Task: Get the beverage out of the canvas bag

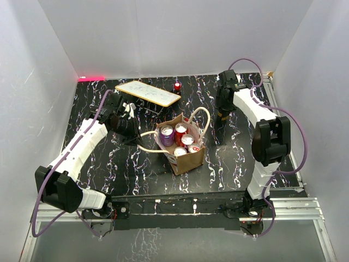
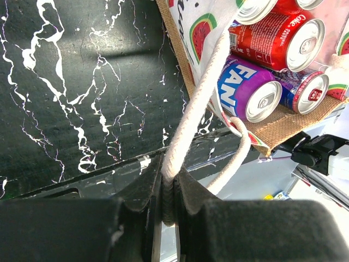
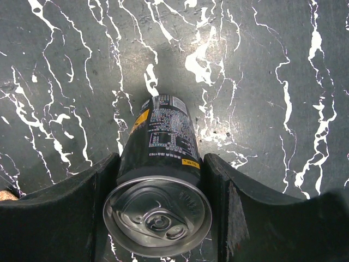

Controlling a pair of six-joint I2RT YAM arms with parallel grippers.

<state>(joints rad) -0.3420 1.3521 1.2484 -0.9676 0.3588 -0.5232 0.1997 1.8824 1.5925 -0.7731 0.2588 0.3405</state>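
Observation:
The canvas bag [image 1: 185,155] stands mid-table, its tan wall [image 2: 283,124] and watermelon print showing in the left wrist view. Several cans sit inside, among them a purple Fanta [image 2: 246,90] and a red Coke [image 2: 281,38]. My left gripper [image 2: 170,183] is shut on one cream rope handle [image 2: 196,103], pulling it out to the bag's left [image 1: 146,134]. The other handle [image 1: 203,117] loops free. Right of the bag, my right gripper [image 3: 159,164] is shut on a black beverage can [image 3: 161,142], held upright with its base at or just above the tabletop. In the top view that gripper [image 1: 221,113] partly hides the can.
A white board [image 1: 147,93] rests tilted on a stand at the back left. A small red object [image 1: 178,86] stands beside it. White walls close in three sides. A metal rail [image 1: 283,204] runs along the near edge by the arm bases.

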